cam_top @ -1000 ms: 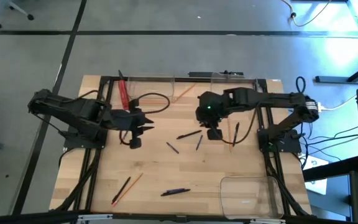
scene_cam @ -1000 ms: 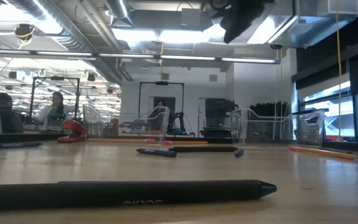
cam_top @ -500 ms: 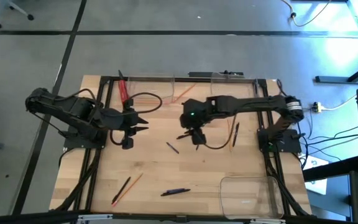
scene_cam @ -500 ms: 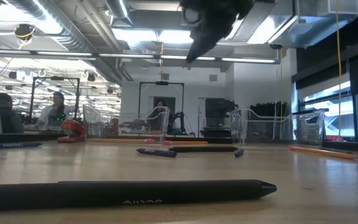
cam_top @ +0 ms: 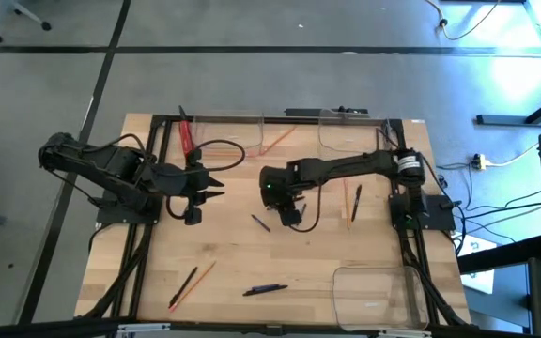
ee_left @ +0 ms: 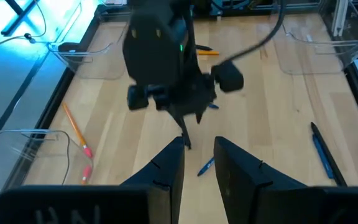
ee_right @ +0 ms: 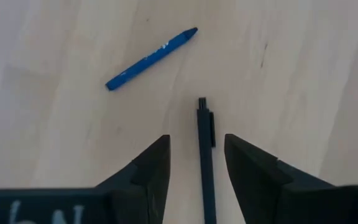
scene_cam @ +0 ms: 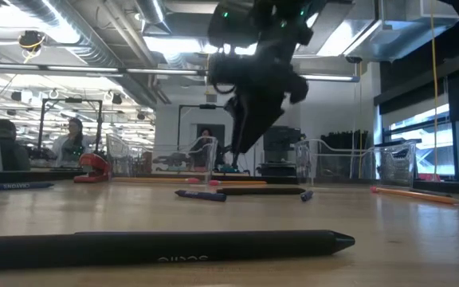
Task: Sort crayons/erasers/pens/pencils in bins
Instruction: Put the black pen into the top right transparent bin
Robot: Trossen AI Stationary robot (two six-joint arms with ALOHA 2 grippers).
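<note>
- The right hand [cam_top: 289, 214] hangs over the middle of the desk [cam_top: 224, 244], its fingers [ee_right: 146, 167] spread apart with a black pen [ee_right: 205, 155] lying between them. In the right wrist view neither finger appears to touch the pen, so it seems to hold nothing.
- The pen lies flat on the wood, lined up with the gap between the fingers. A short blue crayon [ee_right: 151, 58] lies just beyond its tip, apart from it.
- The step in hand looks like the pick-up of this pen. I judge the next move calls for a short drop until the fingertips straddle the barrel at desk level, then a firm close, since a slim round stick can roll or slip out.
- After that it would need carrying to one of the bins; one clear bin [cam_top: 376, 296] sits at the near right corner of the desk, and others [cam_top: 350, 130] stand along the far edge.
- Other items are unsorted: a pen and pencil [cam_top: 188, 284] near the left front, and another pen [cam_top: 264, 289] at the front.
- The left hand [cam_top: 207, 191] waits over the left side of the desk, fingers [ee_left: 164, 171] slightly parted, holding nothing.
</note>
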